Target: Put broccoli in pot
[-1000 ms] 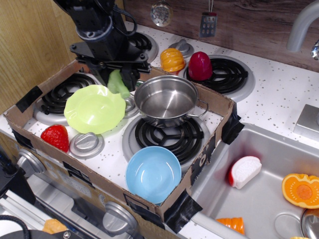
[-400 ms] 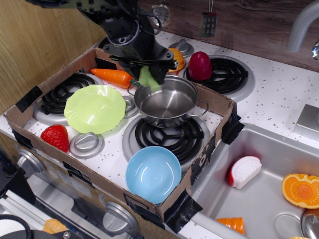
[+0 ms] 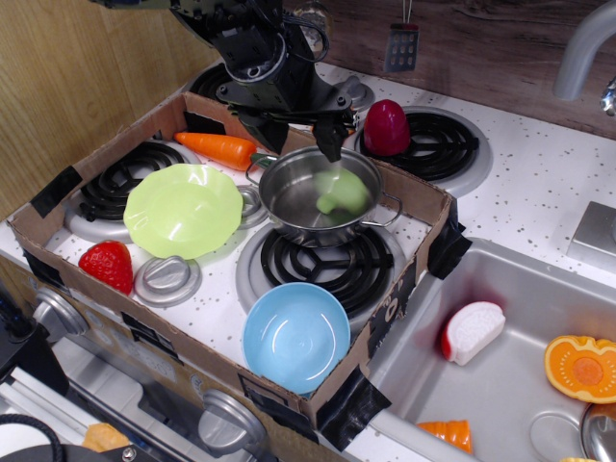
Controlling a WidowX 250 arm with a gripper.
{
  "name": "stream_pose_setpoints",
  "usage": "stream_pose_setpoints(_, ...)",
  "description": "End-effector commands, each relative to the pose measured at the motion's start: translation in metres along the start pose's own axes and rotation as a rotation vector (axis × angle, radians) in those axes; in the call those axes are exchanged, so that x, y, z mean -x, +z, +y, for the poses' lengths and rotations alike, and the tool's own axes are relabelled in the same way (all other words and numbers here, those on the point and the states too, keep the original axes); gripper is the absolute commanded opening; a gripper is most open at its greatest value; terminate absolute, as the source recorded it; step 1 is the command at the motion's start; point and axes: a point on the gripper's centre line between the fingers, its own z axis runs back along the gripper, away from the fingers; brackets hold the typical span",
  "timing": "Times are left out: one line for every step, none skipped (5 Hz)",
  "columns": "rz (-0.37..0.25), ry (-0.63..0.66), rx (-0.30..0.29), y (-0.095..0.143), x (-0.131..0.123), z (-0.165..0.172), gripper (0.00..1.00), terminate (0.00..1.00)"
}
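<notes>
The pale green broccoli (image 3: pixel 339 192) lies inside the shiny steel pot (image 3: pixel 289 198), toward its right side. The pot stands on a burner inside the cardboard box. My gripper (image 3: pixel 300 133) hangs just above the pot's back rim, its two dark fingers (image 3: pixel 329 141) spread apart and empty. The broccoli is free of the fingers, a little below and right of them.
A lime-green wavy bowl (image 3: pixel 183 209), a carrot (image 3: pixel 219 149), a strawberry (image 3: pixel 107 266) and a light blue bowl (image 3: pixel 295 336) share the cardboard box (image 3: pixel 423 207). A dark red toy (image 3: pixel 386 127) sits behind the box. The sink (image 3: pixel 510 385) at right holds toy food.
My gripper moved right from beside the lime bowl to above the pot, carrying the broccoli. It has opened, and the broccoli has dropped into the pot.
</notes>
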Motion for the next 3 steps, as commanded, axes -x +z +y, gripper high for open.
stream_pose_setpoints(-0.033, -0.041, -0.013, 0.0096, -0.0133, -0.0029, 1.0, 0.0)
stream_pose_setpoints(-0.033, -0.041, -0.013, 0.0096, -0.0133, -0.0029, 1.0, 0.0)
stream_pose_setpoints(-0.033, -0.041, -0.013, 0.0096, -0.0133, -0.0029, 1.0, 1.0)
